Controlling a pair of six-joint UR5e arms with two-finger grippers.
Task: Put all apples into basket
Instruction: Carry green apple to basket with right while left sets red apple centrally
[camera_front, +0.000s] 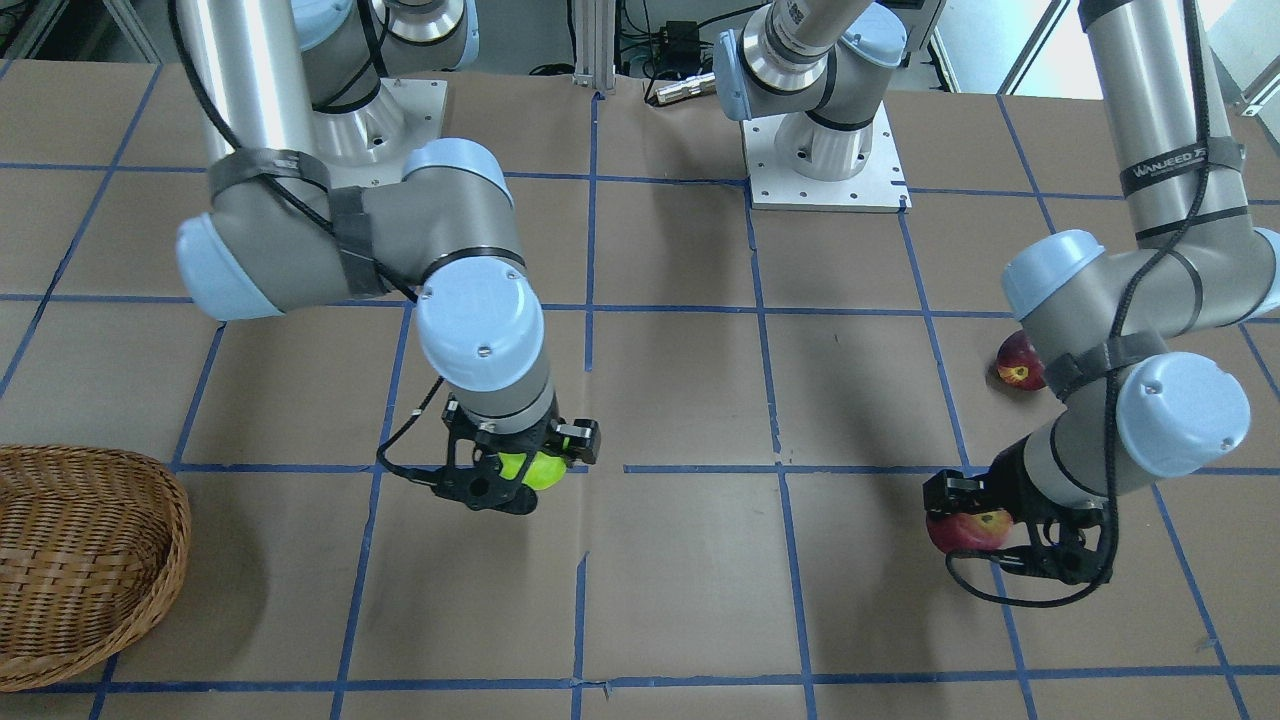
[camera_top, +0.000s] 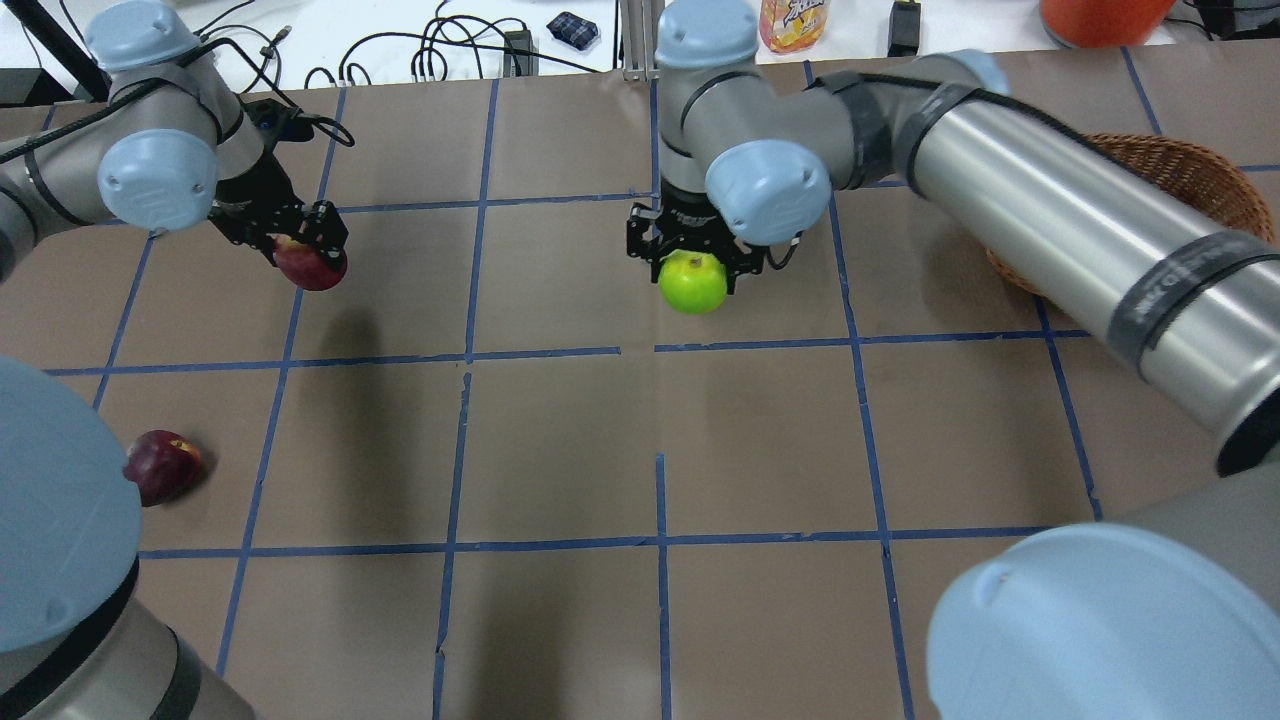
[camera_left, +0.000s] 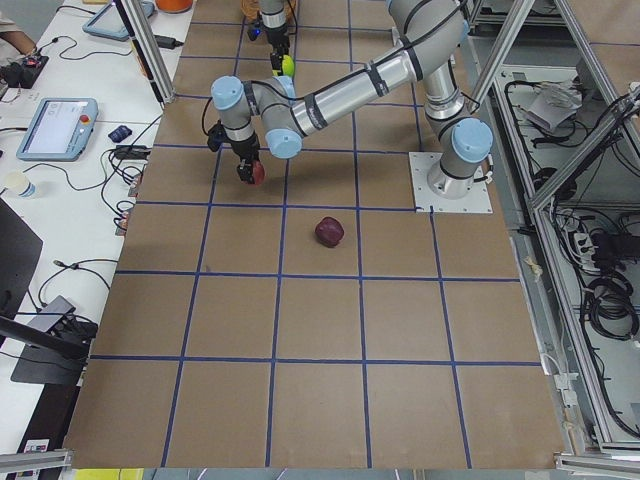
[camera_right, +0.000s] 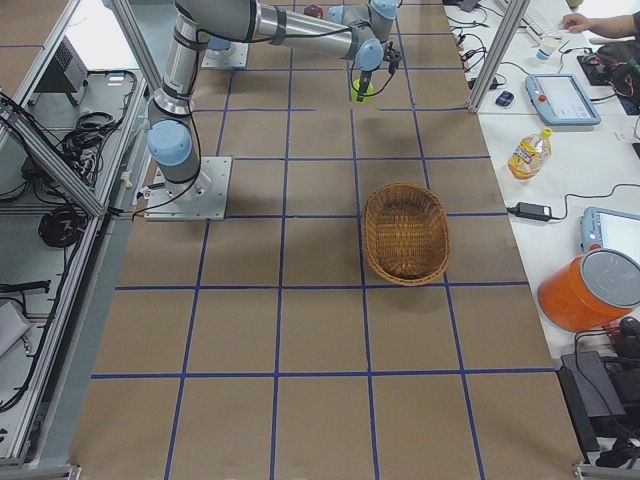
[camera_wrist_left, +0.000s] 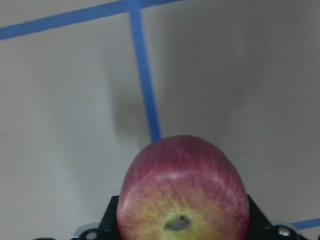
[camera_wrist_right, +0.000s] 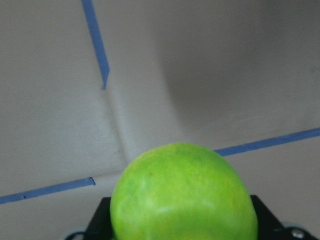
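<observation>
Apples: three, none in the basket (camera_right: 405, 232). The green apple (camera_top: 692, 283) is clamped between the right fingers (camera_top: 640, 240) and held clear of the counter (camera_top: 560, 440), around mid-counter, with its shadow on the brown surface below. The right wrist view shows it filling the bottom of the frame, black fingers on both sides. The red apple (camera_top: 312, 266), with a yellow blush, is gripped by the left fingers (camera_top: 328, 228), also off the counter, out on the robot's left side. In the left wrist view its yellow dimpled end faces the camera. The maroon apple (camera_top: 162, 465) lies loose on the counter, further left and closer to the robot base, well apart from both sets of fingers; in the front view the left arm partly hides it. The wicker basket sits on the counter at the robot's right, upright, well apart from the green apple and partly behind the right arm in the overhead view. Blue tape lines (camera_top: 660, 500) grid the counter.
</observation>
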